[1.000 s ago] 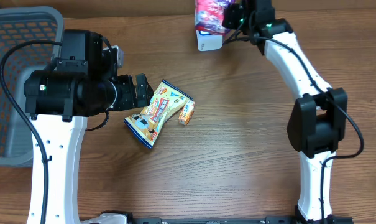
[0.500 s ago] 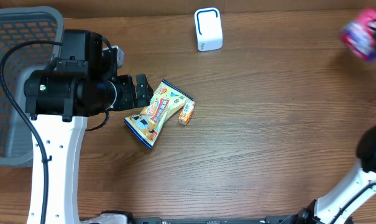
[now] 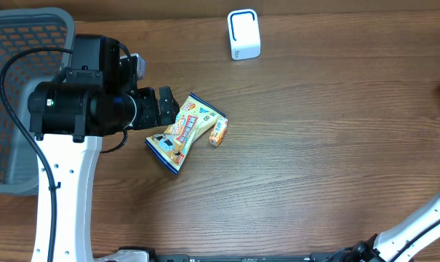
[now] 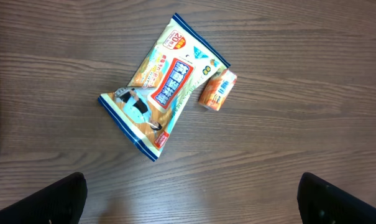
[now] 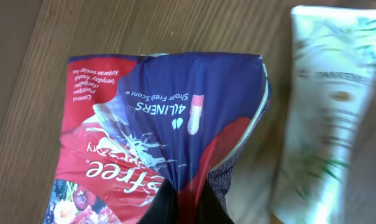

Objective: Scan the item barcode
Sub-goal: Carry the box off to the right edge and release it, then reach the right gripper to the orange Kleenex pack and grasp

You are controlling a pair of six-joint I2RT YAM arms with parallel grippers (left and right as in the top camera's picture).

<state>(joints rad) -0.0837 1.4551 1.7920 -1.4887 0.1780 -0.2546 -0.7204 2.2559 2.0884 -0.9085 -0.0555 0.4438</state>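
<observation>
At the table's far edge, overhead, white boxy barcode scanner with a blue-ringed window [image 3: 244, 34]: is standing alone, window facing up, nothing passing over it.
Overhead, left gripper [image 3: 166, 109]: is hovering just beside the yellow crinkly snack bag [image 3: 182, 133], fingers spread wide and grasping nothing, probably parked there to be ready for that bag.
Overhead, small orange packet [image 3: 218, 132]: is lying against the bag's right side.
Overhead, grey mesh basket [image 3: 9, 87]: is sitting at the left edge, behind the left arm.
Overhead, right arm [image 3: 423, 225]: is running off the right edge, so its gripper is not showing here; a pink sliver at that edge is too small to name.
Left wrist, snack bag: is lying flat and slantwise, printed face up; no barcode is showing, so it would likely need turning before a scan.
Left wrist, fingers [image 4: 57, 199]: are standing released at the two lower corners, well apart from the bag.
Right wrist, right gripper [image 5: 183, 208]: is clenching the gathered end of a red and blue glossy plastic packet [image 5: 163, 124], so the packet is fanning out in front of the camera.
Right wrist, white tube with green leaf print [image 5: 327, 93]: is lying on the wood just beside the packet.
Right wrist, task item: the packet is being held off to the right, seemingly well apart from the scanner.
</observation>
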